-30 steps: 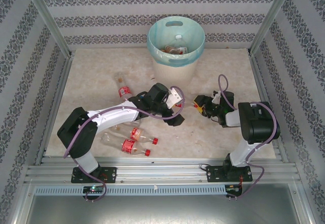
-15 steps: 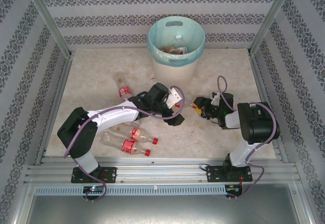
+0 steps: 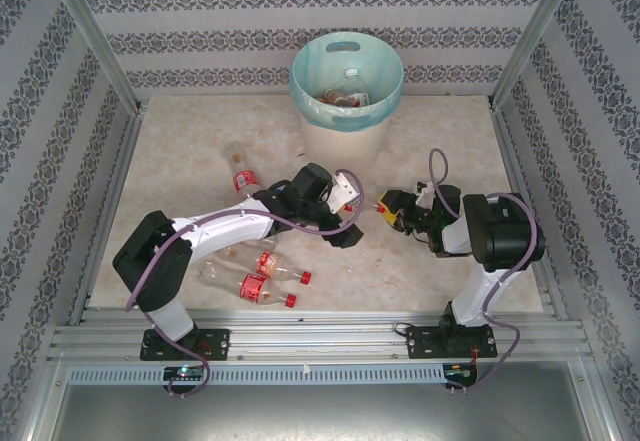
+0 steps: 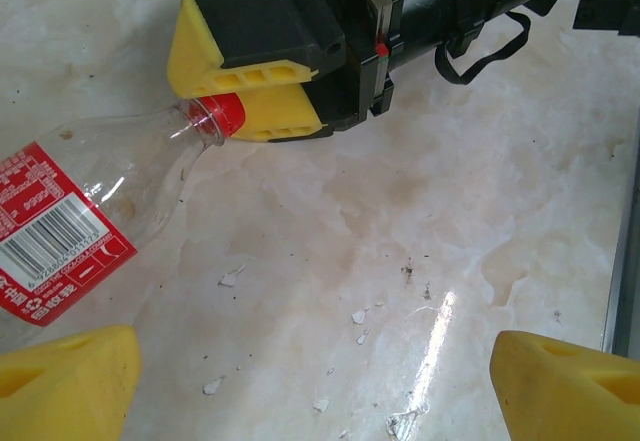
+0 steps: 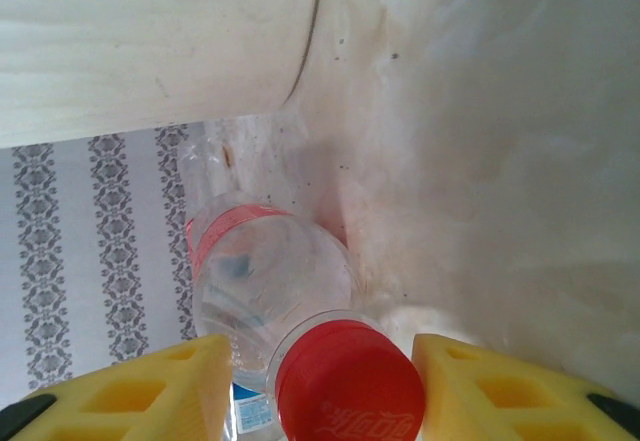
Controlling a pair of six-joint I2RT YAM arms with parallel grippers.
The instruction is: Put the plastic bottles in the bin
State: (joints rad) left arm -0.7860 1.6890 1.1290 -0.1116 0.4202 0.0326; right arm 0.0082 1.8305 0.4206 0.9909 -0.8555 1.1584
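While a bottle [image 4: 110, 181] lies on its side on the desk [image 3: 180, 151], its red cap [image 4: 228, 113] sits between the yellow fingers of the right gripper [image 4: 235, 96], which has not yet closed on the cap. From the right wrist, the cap [image 5: 350, 386] is seen end-on between those fingers [image 5: 150, 391], with the clear body and red label running away toward the bin's cream wall [image 5: 150, 41].

Left gripper [image 4: 315, 381]: spread wide, holding nothing; its two yellow fingertips [image 4: 65, 381] frame bare desk just beside the bottle's label end.

From above, the two grippers meet near the desk's centre, in front of the bin [image 3: 345, 146], which stands at the far edge with its turquoise liner over the rim. Bottles in the bin [image 3: 345, 86] are visible at its bottom. Other bottles [image 3: 265, 283] lie on the desk near the left arm's elbow, and one more [image 3: 241, 176] lies farther out.
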